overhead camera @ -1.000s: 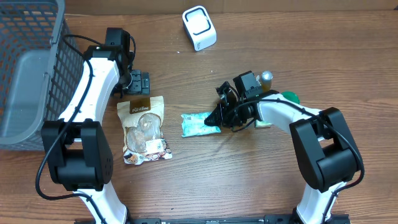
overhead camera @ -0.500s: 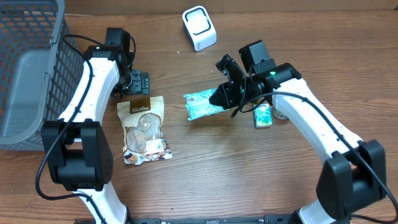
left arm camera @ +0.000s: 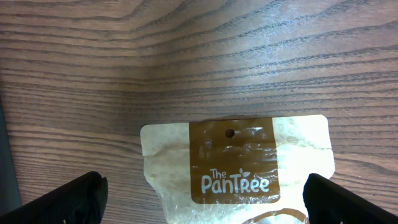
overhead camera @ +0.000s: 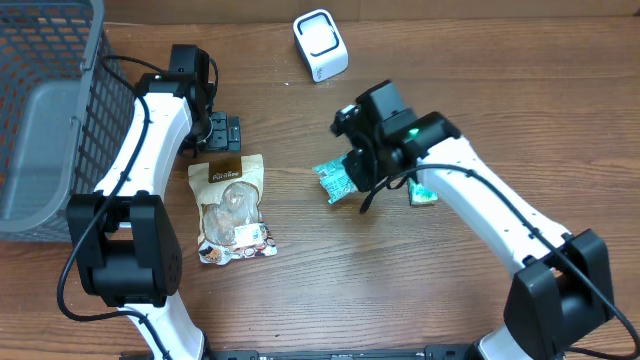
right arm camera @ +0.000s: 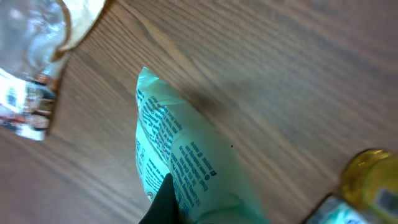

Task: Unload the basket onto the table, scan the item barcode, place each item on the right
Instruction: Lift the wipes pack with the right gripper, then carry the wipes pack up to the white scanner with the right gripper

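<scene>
You have a brown desk [overhead camera: 300, 290] with a strong, streaky wood grain. The right gripper [overhead camera: 352, 172] is clamped on the task's item, one mint-green packet [overhead camera: 334, 180]. It is held over the middle of the desk, on the near side of the scanner [overhead camera: 320, 45] and apart from it. The packet [right arm camera: 186, 168] is a soft, crinkled film pouch, puffed and tapering to a corner, with dense dark print across its face. No barcode can be made out on the side you see.

The single scanner is a white, rounded block at the far edge. One grey mesh basket [overhead camera: 40, 120] sits at the far left corner. One clear plastic pouch [left arm camera: 236, 165] with a brown "The PanTree" header and a punched hang hole lies flat toward the left. The left gripper [overhead camera: 222, 132] hangs over its top edge, fingers [left arm camera: 68, 199] spread wide apart and holding nothing. Several small items lie mostly hidden under the right arm.
</scene>
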Robot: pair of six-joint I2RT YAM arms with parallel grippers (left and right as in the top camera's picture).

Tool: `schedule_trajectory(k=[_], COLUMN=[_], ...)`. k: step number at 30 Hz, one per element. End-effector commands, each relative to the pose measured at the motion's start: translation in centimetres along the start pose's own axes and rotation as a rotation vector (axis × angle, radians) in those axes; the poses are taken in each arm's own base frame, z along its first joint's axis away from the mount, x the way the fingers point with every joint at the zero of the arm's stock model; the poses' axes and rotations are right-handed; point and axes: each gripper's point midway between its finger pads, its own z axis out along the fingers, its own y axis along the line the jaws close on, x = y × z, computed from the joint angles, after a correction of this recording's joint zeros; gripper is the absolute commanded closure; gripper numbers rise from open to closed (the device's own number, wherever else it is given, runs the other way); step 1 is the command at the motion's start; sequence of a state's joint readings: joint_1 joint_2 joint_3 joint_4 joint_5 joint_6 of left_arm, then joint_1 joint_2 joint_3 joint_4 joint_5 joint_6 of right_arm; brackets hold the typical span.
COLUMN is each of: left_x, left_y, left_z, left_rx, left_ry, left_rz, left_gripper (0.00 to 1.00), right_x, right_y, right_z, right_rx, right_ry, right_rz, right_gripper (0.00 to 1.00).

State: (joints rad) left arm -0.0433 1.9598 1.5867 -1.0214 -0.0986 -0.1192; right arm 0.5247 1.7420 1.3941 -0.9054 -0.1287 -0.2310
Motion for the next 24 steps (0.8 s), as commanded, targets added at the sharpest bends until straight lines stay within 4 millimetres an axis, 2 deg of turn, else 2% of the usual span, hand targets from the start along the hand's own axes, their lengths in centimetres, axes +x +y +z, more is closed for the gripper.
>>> schedule_trajectory(k=[1,7,14,24], left_x=[-0.7,-0.7,-0.7,-0.7], left_y=[0.3,0.3,0.3,0.3], left_z=[-1.0,-1.0,-1.0,-1.0], left_rx=[-0.006,-0.006,-0.006,-0.006], left_ry=[-0.033,-0.033,-0.033,-0.033], left_rz=[0.015,0.015,0.015,0.015], left_gripper=[0.0,0.0,0.0,0.01], right_x=[-0.9,-2.1,-5.1,-10.9], right_y=[-0.8,-1.4,-1.6,-1.5], right_z=[-0.8,-1.3,-3.2,-11.3], right_rx=[0.157,0.33,0.376,0.421], right_ry=[-0.008,-0.005,-0.097,-0.263], right_rz=[-0.142,-0.32,-0.317,-0.292], right_gripper=[0.96,0.96,0.96,0.97])
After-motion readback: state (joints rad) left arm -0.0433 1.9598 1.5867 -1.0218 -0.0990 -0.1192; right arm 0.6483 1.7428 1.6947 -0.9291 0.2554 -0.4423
